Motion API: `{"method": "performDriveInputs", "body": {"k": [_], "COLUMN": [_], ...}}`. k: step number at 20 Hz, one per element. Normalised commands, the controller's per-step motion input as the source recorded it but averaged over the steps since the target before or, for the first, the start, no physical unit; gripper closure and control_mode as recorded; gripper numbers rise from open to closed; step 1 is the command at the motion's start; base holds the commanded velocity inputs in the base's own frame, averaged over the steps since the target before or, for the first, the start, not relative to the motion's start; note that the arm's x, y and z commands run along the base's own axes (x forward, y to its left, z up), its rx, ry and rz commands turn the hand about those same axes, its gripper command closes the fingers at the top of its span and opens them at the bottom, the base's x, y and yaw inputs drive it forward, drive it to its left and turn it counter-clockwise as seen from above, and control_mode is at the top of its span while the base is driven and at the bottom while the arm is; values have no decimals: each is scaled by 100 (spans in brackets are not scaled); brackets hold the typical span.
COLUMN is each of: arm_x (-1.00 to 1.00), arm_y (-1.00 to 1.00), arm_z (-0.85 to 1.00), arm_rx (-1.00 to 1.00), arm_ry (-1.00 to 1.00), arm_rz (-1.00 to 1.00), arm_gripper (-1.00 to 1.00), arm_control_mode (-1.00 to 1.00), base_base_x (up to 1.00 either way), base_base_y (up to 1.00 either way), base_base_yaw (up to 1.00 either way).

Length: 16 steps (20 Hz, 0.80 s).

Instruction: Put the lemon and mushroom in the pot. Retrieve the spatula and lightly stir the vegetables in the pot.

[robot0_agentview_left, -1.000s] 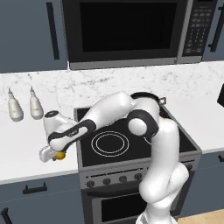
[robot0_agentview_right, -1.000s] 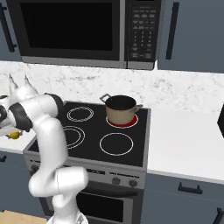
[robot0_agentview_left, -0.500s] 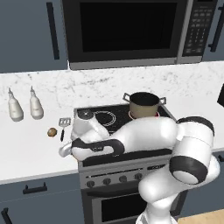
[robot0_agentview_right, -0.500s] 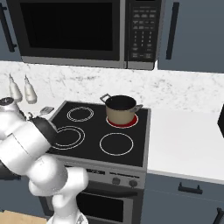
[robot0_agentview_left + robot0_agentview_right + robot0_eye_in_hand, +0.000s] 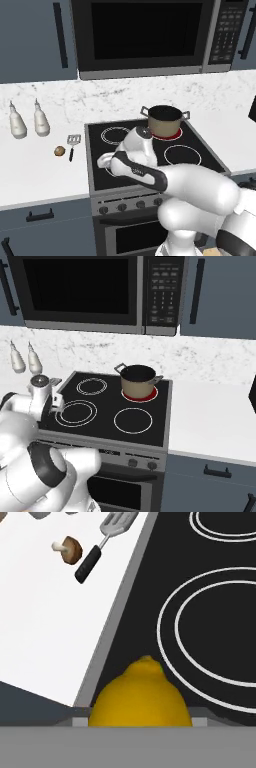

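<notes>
1. Right now the gripper (image 5: 105,161) hangs over the front left corner of the stove (image 5: 195,142), and the lemon (image 5: 141,696) sits hard against it at the bottom of the hand view, seemingly held; the jaws themselves are hidden.
2. Beyond the lemon, on the white counter (image 5: 45,622), lie the mushroom (image 5: 68,549) and, just beside it, the spatula (image 5: 102,543).
3. Well apart from the gripper, the pot (image 5: 165,120) stands on the back burner, which glows red.

I count, around the stove (image 5: 155,150): one pot (image 5: 164,120), one lemon (image 5: 141,697), one mushroom (image 5: 59,150), one spatula (image 5: 72,145), two bottles (image 5: 26,121), four burner rings (image 5: 133,420).
</notes>
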Motion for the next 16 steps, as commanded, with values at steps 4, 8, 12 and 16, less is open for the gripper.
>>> {"method": "performDriveInputs", "body": {"k": [4, 8, 12, 16], "arm_x": [18, 27, 55, 84], "arm_y": [-71, -93, -100, -98], "arm_z": [5, 54, 81, 89], "arm_rx": [0, 0, 0, 0], "arm_ry": [0, 8, 25, 18], "arm_rz": [-1, -11, -20, -29], "arm_gripper": [100, 100, 100, 100], "arm_control_mode": [-100, -100, -100, -100], "base_base_x": [0, 0, 0, 0], "base_base_y": [0, 0, 0, 0], "base_base_yaw": [0, 0, 0, 0]}}
